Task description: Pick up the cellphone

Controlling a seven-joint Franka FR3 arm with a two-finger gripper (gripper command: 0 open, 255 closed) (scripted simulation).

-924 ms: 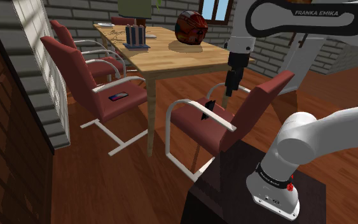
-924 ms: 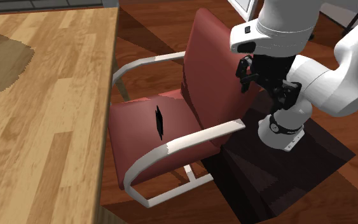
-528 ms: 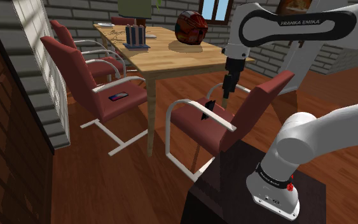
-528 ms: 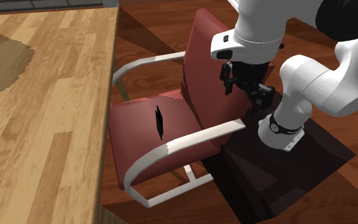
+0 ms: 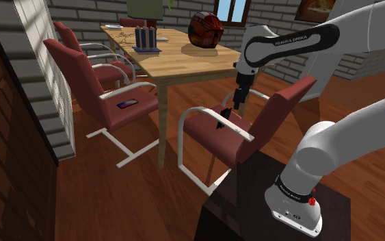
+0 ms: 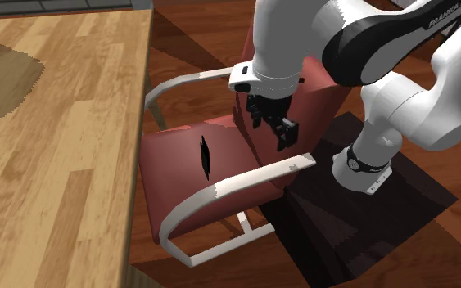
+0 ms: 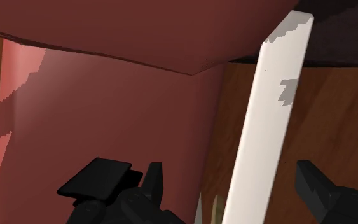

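Both black fingers (image 7: 327,194) of the gripper (image 6: 273,129) are spread wide apart and pinch nothing. Reading the second exterior view from left to right, a wooden table (image 6: 56,123) fills the left side, then comes a dark red chair (image 6: 175,188) with pale arms, and on its seat the cellphone (image 6: 205,157), a thin black slab, stands on one edge rather than lying flat. Further right the gripper hangs above the seat close to the backrest, apart from the phone and touching nothing. The step in hand looks like the approach, with the grasp not yet made. Two things could go wrong. A phone balanced on its edge may topple at a light nudge, so a finger arriving off-centre could knock it flat or shove it along the seat. In the wrist view a pale armrest (image 7: 269,114) crosses between the open fingers (a straight descent from this pose might strike it). Across the shoulder view, again left to right, another red chair (image 5: 74,65) carries on its seat a flat slab (image 5: 126,105) with a coloured face, phone-like itself and a possible false target; on the table a small striped holder (image 5: 145,37) has thin uprights standing in it, too small to identify; further right rests a round red and black thing (image 5: 206,29).
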